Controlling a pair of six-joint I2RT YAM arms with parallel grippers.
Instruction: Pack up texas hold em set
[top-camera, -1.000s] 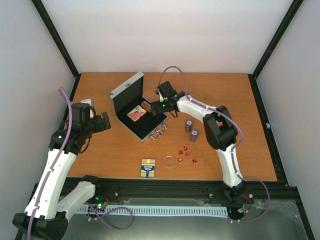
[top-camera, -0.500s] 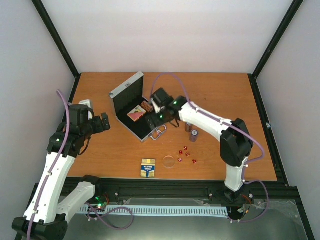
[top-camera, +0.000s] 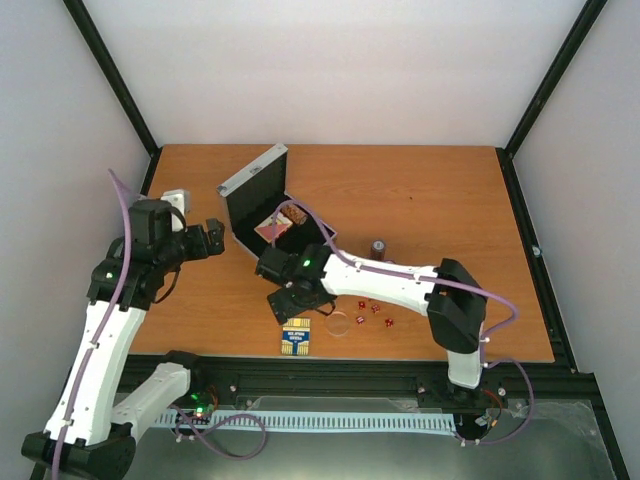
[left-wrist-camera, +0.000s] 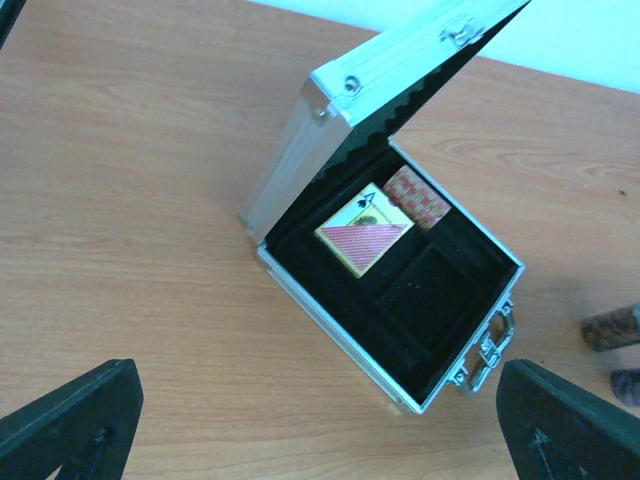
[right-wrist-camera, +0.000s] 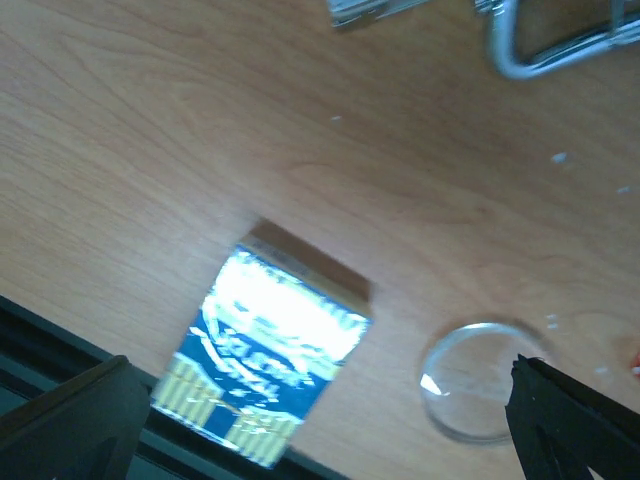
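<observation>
Overhead, right arm (top-camera: 390, 275) covers handle (left-wrist-camera: 485, 352); left wrist shows.

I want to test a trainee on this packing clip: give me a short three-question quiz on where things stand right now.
1. True or false: the right hand hangs open over the blue-yellow deck.
2. Which deck lies in the open case? A: the red-white deck. B: the blue-yellow deck.
3. What round item lies on the table next to the blue-yellow deck?

Key: 1 true; 2 A; 3 the clear disc.
</observation>
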